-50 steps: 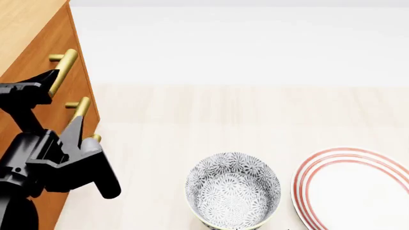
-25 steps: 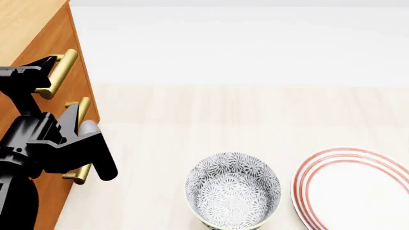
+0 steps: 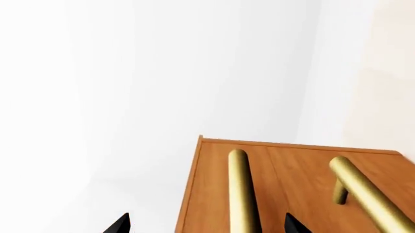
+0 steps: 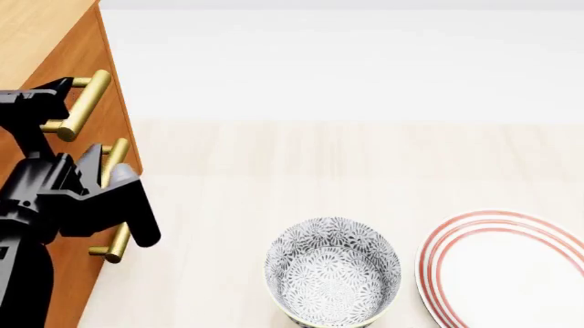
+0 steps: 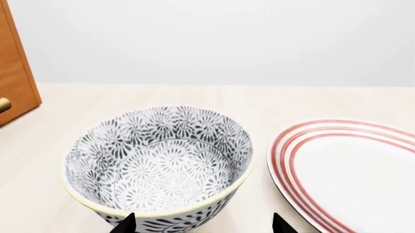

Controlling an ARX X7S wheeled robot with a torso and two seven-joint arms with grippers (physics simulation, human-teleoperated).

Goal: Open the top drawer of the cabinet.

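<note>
At the head view's left edge my left gripper (image 4: 57, 102) sits against the cabinet (image 4: 37, 41), by the brass handle (image 4: 82, 104) of the top drawer (image 4: 68, 85). Only the left wrist view shows that handle (image 3: 241, 194) between my spread fingertips (image 3: 120, 224), not clamped. My right gripper (image 5: 202, 224), open and empty, appears only in the right wrist view, just short of the patterned bowl (image 5: 159, 165) beside the red-ringed plate (image 5: 350, 170).

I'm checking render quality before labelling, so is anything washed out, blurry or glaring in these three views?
Left wrist view: background is blown out to near white, while the cabinet and brass handles stay sharp. Head view: even, flat light, almost no shadows under the bowl. Right wrist view: crisp, no glare on the plate.
</note>
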